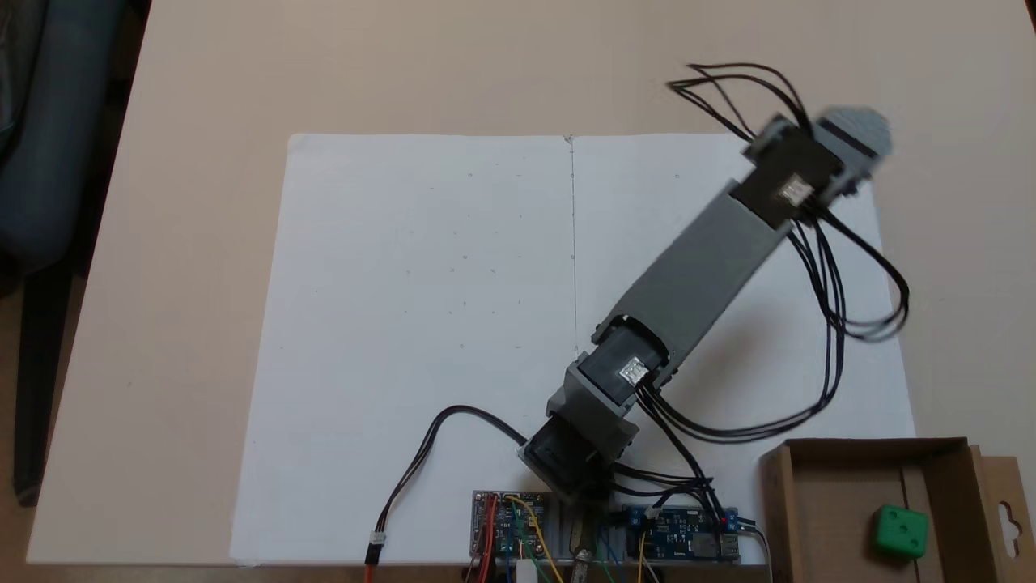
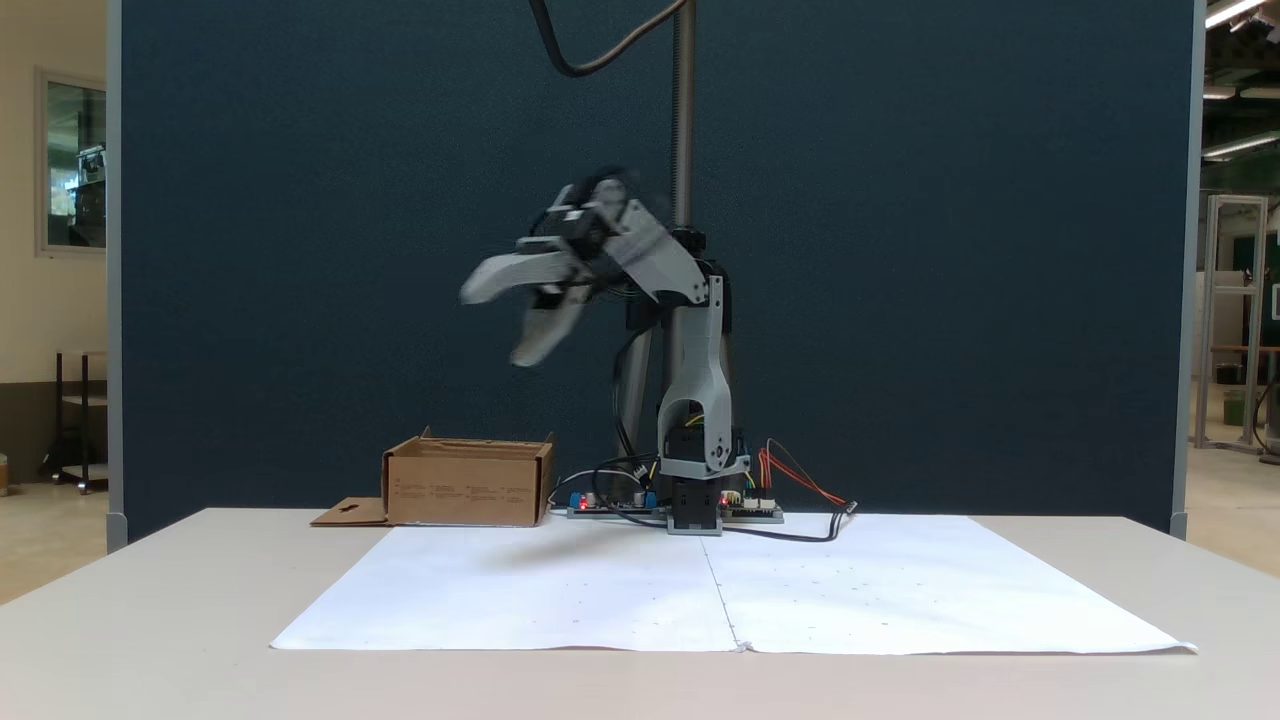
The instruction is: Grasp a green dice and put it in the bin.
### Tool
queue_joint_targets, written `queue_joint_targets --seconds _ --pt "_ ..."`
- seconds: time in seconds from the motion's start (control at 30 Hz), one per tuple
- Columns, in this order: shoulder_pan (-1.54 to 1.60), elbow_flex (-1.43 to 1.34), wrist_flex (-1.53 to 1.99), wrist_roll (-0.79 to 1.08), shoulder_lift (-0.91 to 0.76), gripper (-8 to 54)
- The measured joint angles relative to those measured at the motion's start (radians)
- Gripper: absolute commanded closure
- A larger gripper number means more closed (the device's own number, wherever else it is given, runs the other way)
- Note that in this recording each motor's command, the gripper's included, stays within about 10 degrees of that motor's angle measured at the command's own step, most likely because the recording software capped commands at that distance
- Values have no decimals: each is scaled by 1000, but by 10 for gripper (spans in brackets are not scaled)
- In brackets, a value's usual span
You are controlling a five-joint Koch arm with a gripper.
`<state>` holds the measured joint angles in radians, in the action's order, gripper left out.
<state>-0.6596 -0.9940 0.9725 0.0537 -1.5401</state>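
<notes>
We see the green dice [image 1: 900,532] lying inside the bin [image 1: 939,474], a shallow brown cardboard box at the lower right corner of the top-down fixed view, near its right-hand wall and beside the flap with the hang-hole cutout. In the fixed view from the front, the bin [image 2: 466,489] stands on the desk [image 2: 180,590] to the left of the arm's base, just beside the white paper sheets [image 2: 560,590].

The end effector [image 2: 495,325] hangs high in the air, well above the desk and clear of the bin, smeared by motion blur. Its two pale fingers [image 2: 500,277] are partly open, with nothing between them. From above we make out the arm [image 1: 696,275] reaching diagonally toward the upper right over the paper sheets [image 1: 421,324], black cables looping off its side, and circuit boards [image 1: 518,522] at its base.
</notes>
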Motion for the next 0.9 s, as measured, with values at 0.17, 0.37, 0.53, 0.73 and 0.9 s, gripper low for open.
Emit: queue_joint_targets --seconds 0.17,0.37,0.53,0.73,0.9 --pt "296 0 -87 0 12 22" --pt "411 -38 -147 0 5 21" --pt "465 -232 -339 0 -103 21" --pt "531 -566 -560 0 -327 21" --pt "545 -920 -732 0 -483 12"
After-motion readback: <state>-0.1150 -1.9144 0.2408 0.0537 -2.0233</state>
